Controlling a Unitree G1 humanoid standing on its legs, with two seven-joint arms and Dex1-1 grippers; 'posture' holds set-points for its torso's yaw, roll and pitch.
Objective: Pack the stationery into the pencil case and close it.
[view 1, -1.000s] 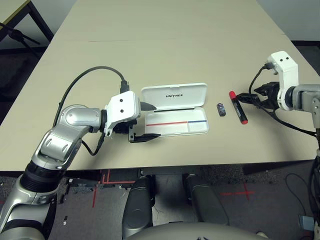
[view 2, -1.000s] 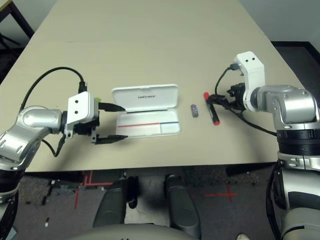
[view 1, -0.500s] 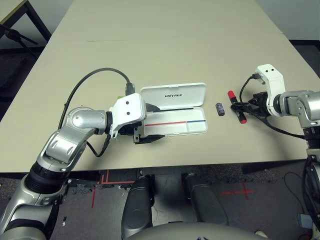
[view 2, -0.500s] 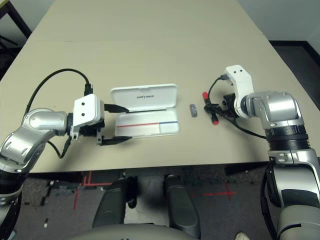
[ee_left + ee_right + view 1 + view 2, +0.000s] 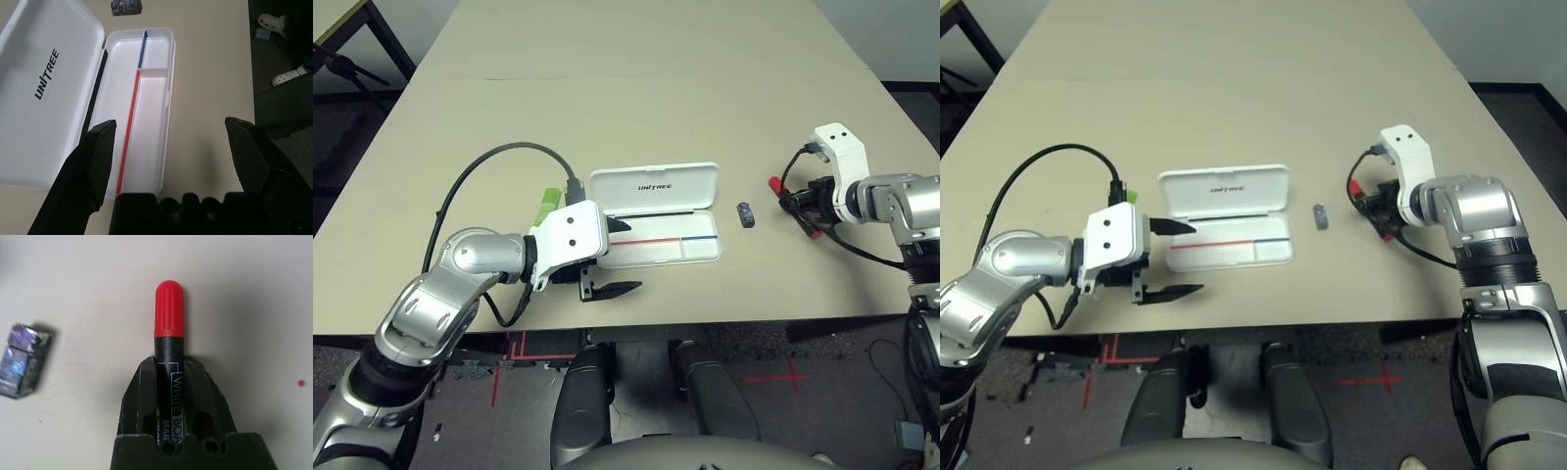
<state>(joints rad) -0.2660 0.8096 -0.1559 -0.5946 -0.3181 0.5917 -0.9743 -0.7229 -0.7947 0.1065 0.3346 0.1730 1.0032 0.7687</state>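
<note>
The white pencil case [image 5: 666,247] lies open at the table's middle, its lid [image 5: 654,186] folded back with UNITREE lettering up. My left gripper [image 5: 618,258] is open at the tray's left end; in the left wrist view the tray [image 5: 151,98] lies ahead between the spread fingers [image 5: 95,161]. A light-green stick [image 5: 549,202] lies behind that wrist. The small dark block [image 5: 745,214] sits right of the case. Further right, my right gripper [image 5: 169,369] is shut on the black body of the red-capped marker [image 5: 169,308], its cap pointing to the back and left, past the block [image 5: 22,361].
The beige table [image 5: 636,88] stretches wide behind the case. Its front edge [image 5: 724,318] runs close in front of my left gripper. A black cable [image 5: 475,171] loops over the left forearm, and another [image 5: 862,250] hangs by the right wrist.
My right gripper has shut on the marker, which has turned and shifted slightly right. My left gripper moved toward the front edge at the case's left end, uncovering the green stick.
</note>
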